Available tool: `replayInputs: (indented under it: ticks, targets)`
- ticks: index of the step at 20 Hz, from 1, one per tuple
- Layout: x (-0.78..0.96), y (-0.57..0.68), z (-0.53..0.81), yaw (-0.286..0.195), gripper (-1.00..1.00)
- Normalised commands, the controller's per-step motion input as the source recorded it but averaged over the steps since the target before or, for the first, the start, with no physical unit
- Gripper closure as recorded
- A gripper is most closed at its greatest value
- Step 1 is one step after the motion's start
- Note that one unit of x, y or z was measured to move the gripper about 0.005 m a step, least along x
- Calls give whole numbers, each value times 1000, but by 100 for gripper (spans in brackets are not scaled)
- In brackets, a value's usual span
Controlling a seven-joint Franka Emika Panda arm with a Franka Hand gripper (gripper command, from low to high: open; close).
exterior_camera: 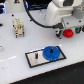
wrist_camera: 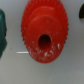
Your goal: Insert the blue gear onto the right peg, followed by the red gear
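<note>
Hand (exterior_camera: 67, 31) just above red gear (wrist_camera: 44, 31), centre hole only in wrist view; blue gear (exterior_camera: 51, 52) on plate (exterior_camera: 34, 59).

We see a white table (exterior_camera: 15, 50) under everything. Toward the exterior view's left, fairly far back, stands a small cream fixture (exterior_camera: 18, 27) with dark slots; we cannot tell what it is. Nearer us a grey plate (exterior_camera: 35, 59) with a black border lies flat on the table. At the far left edge sit blurred blue bits (exterior_camera: 2, 23) too small to make out. A black cable (exterior_camera: 34, 20) arcs above the table.
</note>
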Motion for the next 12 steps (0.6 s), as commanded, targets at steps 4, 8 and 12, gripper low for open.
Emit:
replayInputs:
  ticks: [4, 8, 12]
  targets:
    - [-263, 33, -179, 0, 100]
    - [-293, 85, -80, 0, 100]
    - [-196, 47, -15, 0, 100]
